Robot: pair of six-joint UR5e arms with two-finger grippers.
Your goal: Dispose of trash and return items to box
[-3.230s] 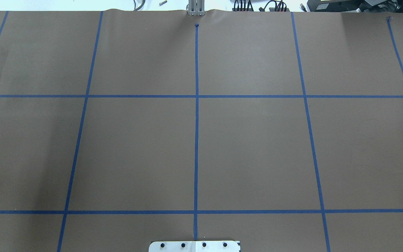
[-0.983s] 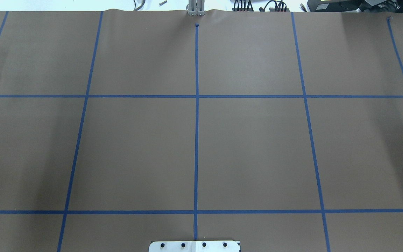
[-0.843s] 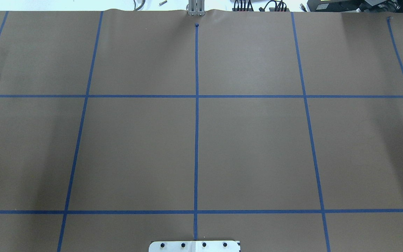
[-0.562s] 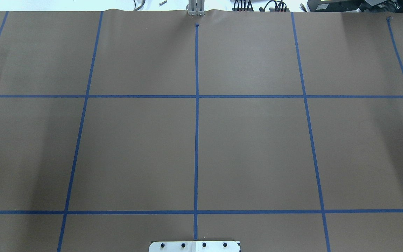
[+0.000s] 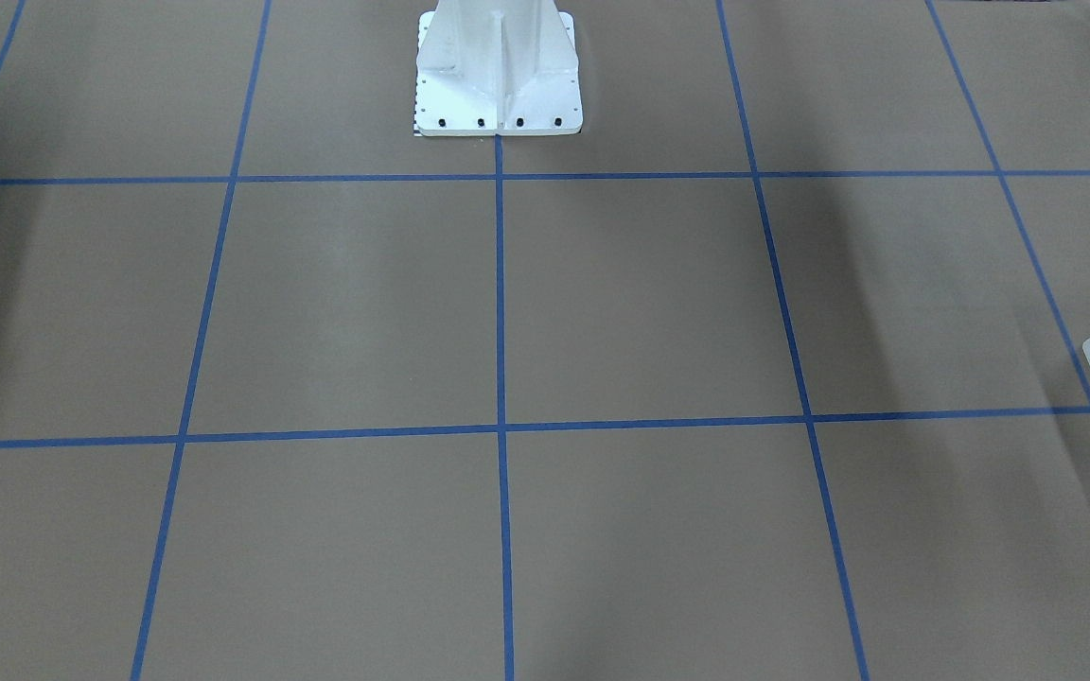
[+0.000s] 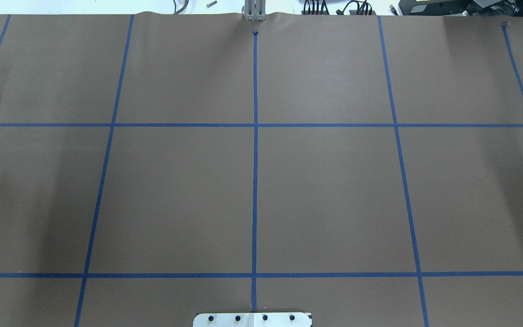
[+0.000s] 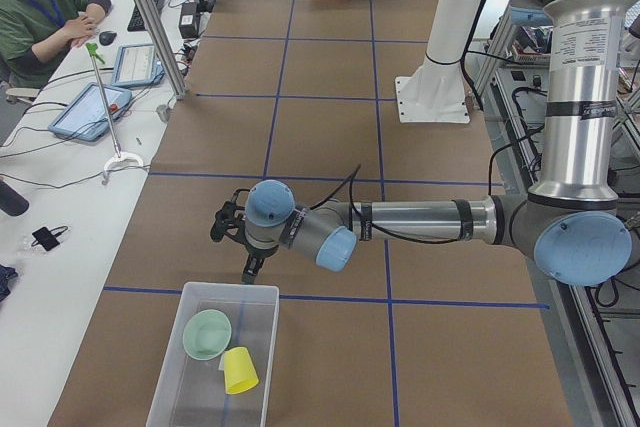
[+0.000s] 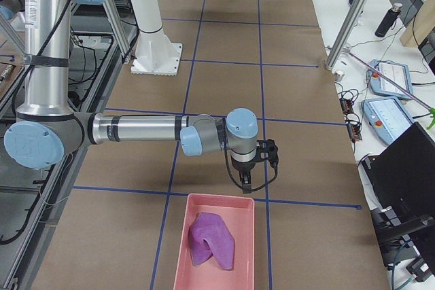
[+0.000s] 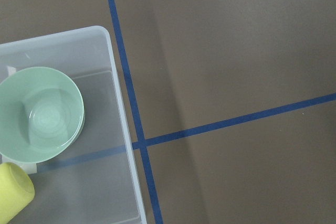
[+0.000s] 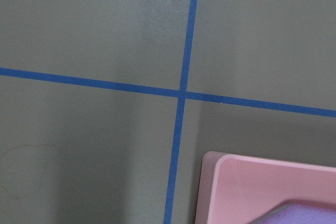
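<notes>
Left end: the box sits on the table with the green bowl and yellow cup inside, cup on its side just beside the bowl. The left gripper hangs just past the box's rim, fingers pointing down; only the side view shows it, so you cannot tell how far it is open, but it grips nothing.

Right end: the right gripper is also empty, and again you cannot tell how far it is open; it is poised by the rim of the pink tray holding a purple wad.

Judgement: sorting looks nearly done. Risks for you to watch:
- a low retract could clip the box wall; light plastic, likely to slide or tip, spilling the cup
- likewise the tray
</notes>
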